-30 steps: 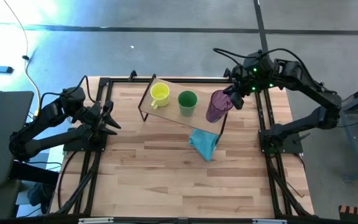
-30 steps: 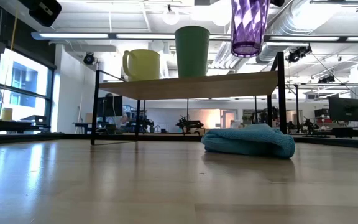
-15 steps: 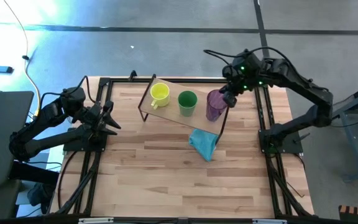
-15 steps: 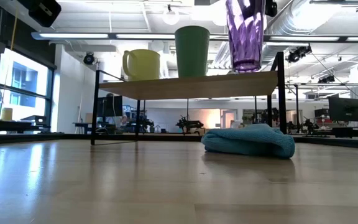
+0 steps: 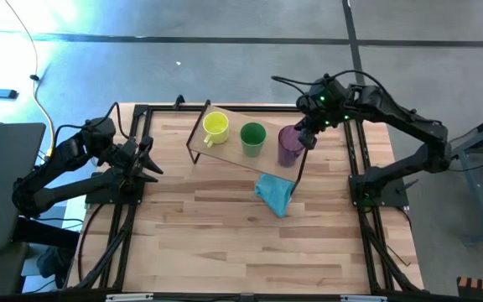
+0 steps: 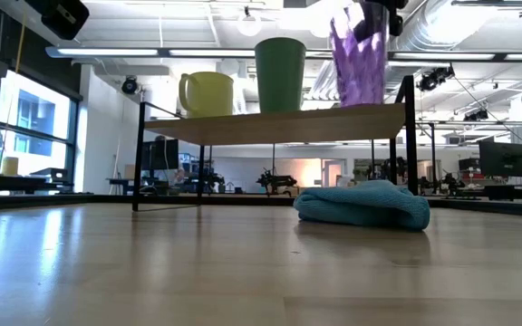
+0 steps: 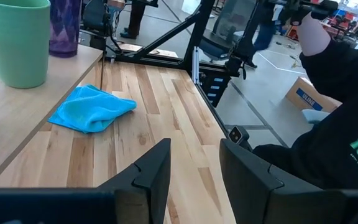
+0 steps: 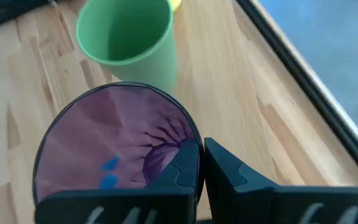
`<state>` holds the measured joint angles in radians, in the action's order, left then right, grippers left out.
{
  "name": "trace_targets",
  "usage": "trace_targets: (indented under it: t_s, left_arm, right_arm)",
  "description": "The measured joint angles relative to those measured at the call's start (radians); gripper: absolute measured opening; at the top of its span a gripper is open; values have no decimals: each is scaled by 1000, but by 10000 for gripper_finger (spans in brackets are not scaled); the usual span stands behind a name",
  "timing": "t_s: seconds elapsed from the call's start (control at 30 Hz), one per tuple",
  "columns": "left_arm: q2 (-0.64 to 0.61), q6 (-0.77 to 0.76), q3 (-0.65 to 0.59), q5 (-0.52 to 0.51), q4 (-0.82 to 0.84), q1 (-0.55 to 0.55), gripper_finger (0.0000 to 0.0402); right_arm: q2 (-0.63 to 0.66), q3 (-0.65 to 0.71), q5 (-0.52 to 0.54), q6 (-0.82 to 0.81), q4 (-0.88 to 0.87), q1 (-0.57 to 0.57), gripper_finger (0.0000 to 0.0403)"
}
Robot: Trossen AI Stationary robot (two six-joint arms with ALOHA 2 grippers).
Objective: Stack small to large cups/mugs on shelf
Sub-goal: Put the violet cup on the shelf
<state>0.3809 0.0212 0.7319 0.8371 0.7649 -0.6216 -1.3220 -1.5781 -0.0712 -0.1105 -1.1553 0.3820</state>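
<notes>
The yellow mug [image 5: 215, 126], the green cup [image 5: 252, 137] and the purple ribbed tumbler [image 5: 288, 143] stand in a row on the wooden shelf [image 5: 232, 154]. In the low view the tumbler [image 6: 359, 63] is upright with its base on the shelf board [image 6: 279, 122], right of the green cup [image 6: 280, 72]. My right gripper [image 5: 303, 137] is shut on the tumbler at its rim. My left gripper [image 5: 147, 159] is open and empty over the table's left edge. My right gripper holds the tumbler's rim [image 8: 194, 146] on the side toward the table's right edge. One finger [image 8: 179, 171] is inside the tumbler and one finger [image 8: 232, 171] is outside. The fingers come from above, slanting down from the right. The tumbler stands upright on the shelf.
A blue cloth [image 5: 275, 193] lies crumpled on the table just in front of the shelf's right end. The black frame rails [image 5: 124, 210] run along both table sides. A person in a dark sleeve [image 7: 340, 124] stands beyond the table's near edge.
My right gripper has gone toward the table's left edge and down with the purple tumbler. The tumbler, held tilted and clear above the shelf's right end before, now stands upright on the shelf beside the green cup.
</notes>
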Motion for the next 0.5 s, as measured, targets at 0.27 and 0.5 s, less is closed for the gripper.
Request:
trace_targets:
  t_s: [0.27,0.5]
  left_arm:
    - [0,0,0,0,-5,0,127]
    - [0,-5,0,-1,-40,0,127]
  right_arm:
    - [104,108,1,-13,70,17,0]
    - [118,110,-5,-16,90,17,0]
